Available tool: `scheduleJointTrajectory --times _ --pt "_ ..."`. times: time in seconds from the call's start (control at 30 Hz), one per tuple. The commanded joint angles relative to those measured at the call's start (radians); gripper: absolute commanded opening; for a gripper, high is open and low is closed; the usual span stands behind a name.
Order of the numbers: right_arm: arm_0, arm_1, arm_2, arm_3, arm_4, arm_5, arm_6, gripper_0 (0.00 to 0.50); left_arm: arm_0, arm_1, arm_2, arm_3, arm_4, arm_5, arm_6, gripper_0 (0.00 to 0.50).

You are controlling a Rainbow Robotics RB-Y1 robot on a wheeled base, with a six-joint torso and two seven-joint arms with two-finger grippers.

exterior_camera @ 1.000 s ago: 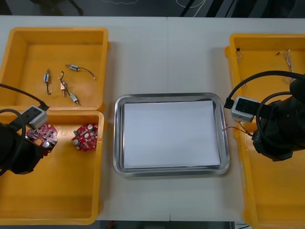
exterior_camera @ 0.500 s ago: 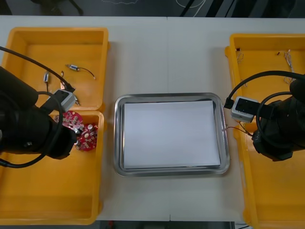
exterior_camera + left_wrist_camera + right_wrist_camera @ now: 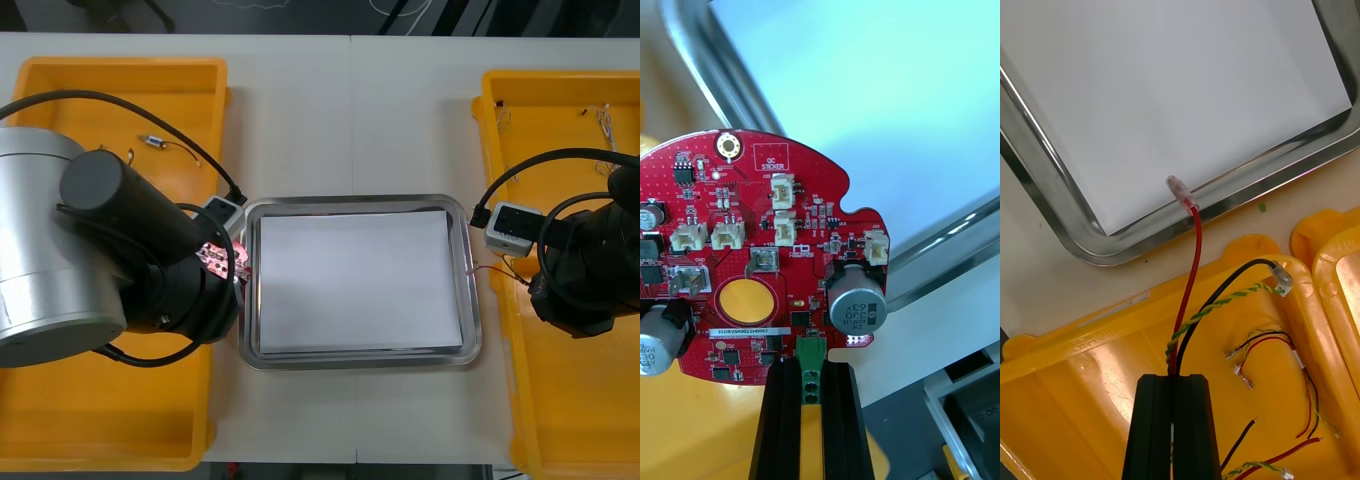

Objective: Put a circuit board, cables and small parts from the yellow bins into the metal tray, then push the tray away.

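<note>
Left gripper (image 3: 811,369) clamps 1 circuit board (image 3: 752,247) at the metal tray's (image 3: 355,202) left rim — right gripper (image 3: 1178,379), pinching cables (image 3: 1199,240), hangs over a yellow bin (image 3: 1090,352).

Light table (image 3: 350,110) — metal tray (image 3: 355,202) between yellow bins (image 3: 120,66)

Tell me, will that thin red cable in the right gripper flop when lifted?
Probably floppy: pinched in the right gripper, the thin red cable curves toward the shiny metal tray's rim. Likely light, being so thin. Its pale plug might snag there.
</note>
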Motion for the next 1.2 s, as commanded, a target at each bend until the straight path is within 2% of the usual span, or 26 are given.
scheduleJointTrajectory --times 0.03,0.23,0.63,0.9,1.2 --pt "-0.026 -0.027 0.009 -0.017 -0.002 0.005 -0.033 0.000 -0.090 -0.072 -0.085 0.030 -0.040 -0.025 0.181 0.000" --pt "-0.026 -0.028 0.009 -0.017 -0.002 0.005 -0.033 0.000 -0.141 -0.127 -0.223 0.116 -0.141 -0.094 0.218 0.000" --pt "-0.026 -0.027 0.009 -0.022 -0.002 0.008 -0.033 0.000 -0.162 -0.175 -0.365 0.251 -0.216 -0.245 0.247 0.000" --pt "-0.026 -0.028 0.009 -0.022 -0.002 0.011 -0.033 0.000 -0.162 -0.187 -0.419 0.297 -0.236 -0.306 0.264 0.000" --pt "-0.026 -0.027 0.009 -0.020 0.001 0.011 -0.033 0.000 -0.162 -0.185 -0.444 0.319 -0.233 -0.317 0.278 0.000"
